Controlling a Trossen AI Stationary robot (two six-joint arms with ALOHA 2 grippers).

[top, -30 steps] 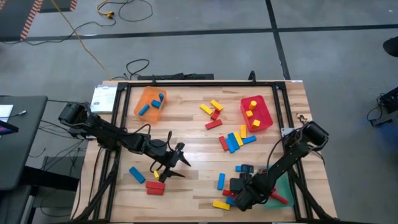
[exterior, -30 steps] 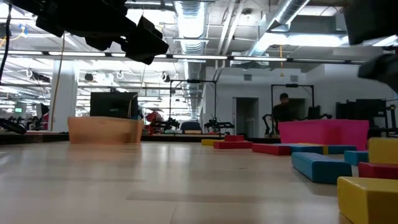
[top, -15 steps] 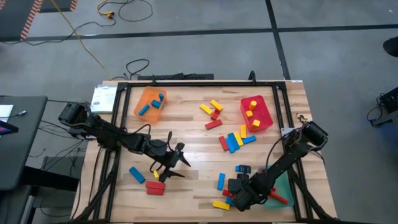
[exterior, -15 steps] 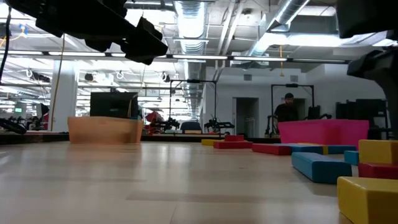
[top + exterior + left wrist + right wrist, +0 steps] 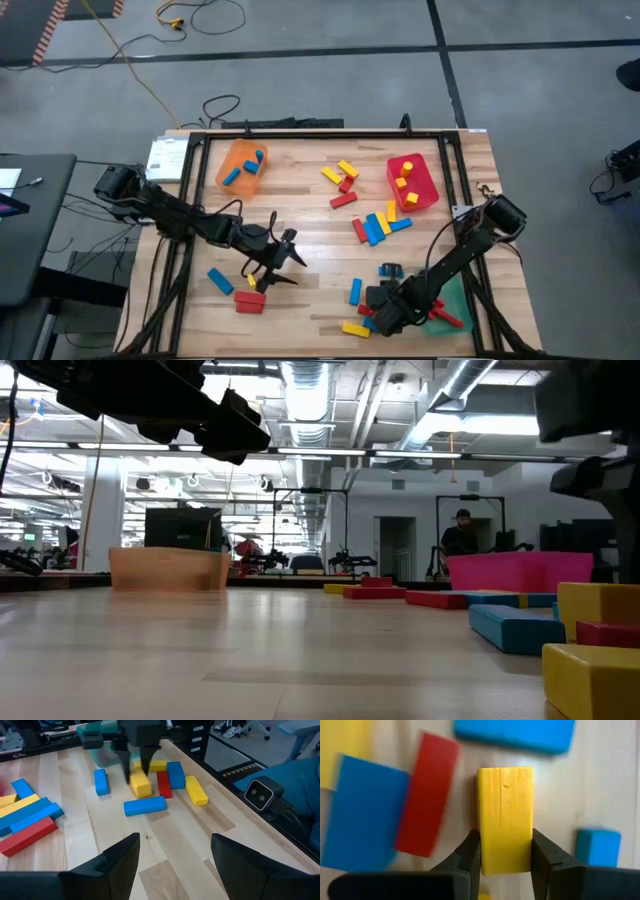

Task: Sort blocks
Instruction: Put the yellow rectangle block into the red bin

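Blocks (image 5: 376,227) mostly lay unsorted around the right pincer (image 5: 504,854), closed on a yellow block (image 5: 505,817) (few in trays).

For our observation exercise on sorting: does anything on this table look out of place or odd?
Nothing is spilled or damaged. One oddity: tray colours do not match contents. The red tray holds yellow blocks, the orange tray holds blue blocks.

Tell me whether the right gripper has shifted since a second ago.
Yes, slightly. In the high view the right gripper, now closed on a yellow oblong block, has barely moved, still close to the flat yellow block at the table's near edge.
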